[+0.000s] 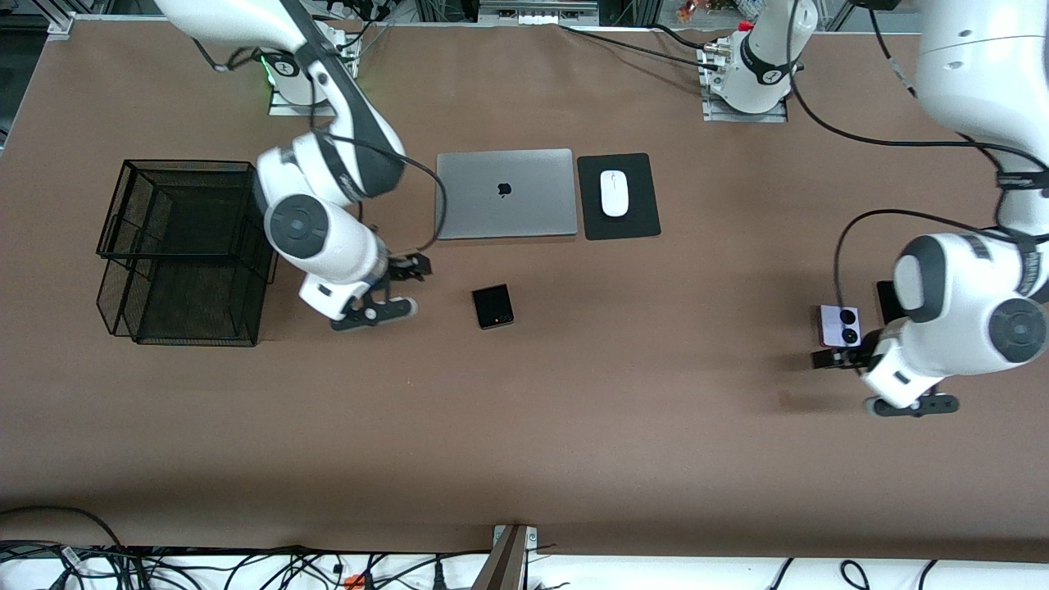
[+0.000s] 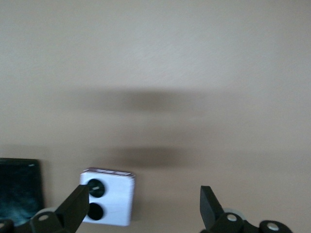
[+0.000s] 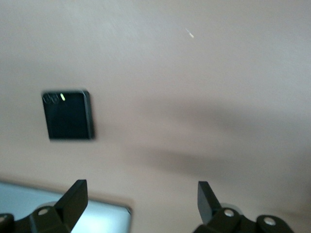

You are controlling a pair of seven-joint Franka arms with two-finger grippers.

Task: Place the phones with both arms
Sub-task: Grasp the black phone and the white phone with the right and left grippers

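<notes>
Both end effectors spread, empty, above the bench.
Lavender flip phone just beside left end effector; black flip phone apart from right end effector, toward the left arm's end.

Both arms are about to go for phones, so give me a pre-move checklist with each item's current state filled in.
1. Left hand open: ok, its fingers stand spread.
2. Right hand open: ok, fingers spread, nothing between them.
3. Left hand centred on the lavender flip phone: not ok, in the left wrist view the phone sits at one finger, not in the middle of the gap.
4. Right hand over the black flip phone: not ok, it hangs over bare table between the phone and the wire basket.
5. Black slab phone free to grasp: cannot tell, the left arm hides most of it.
6. Laptop and mouse clear of both hands: ok.
</notes>
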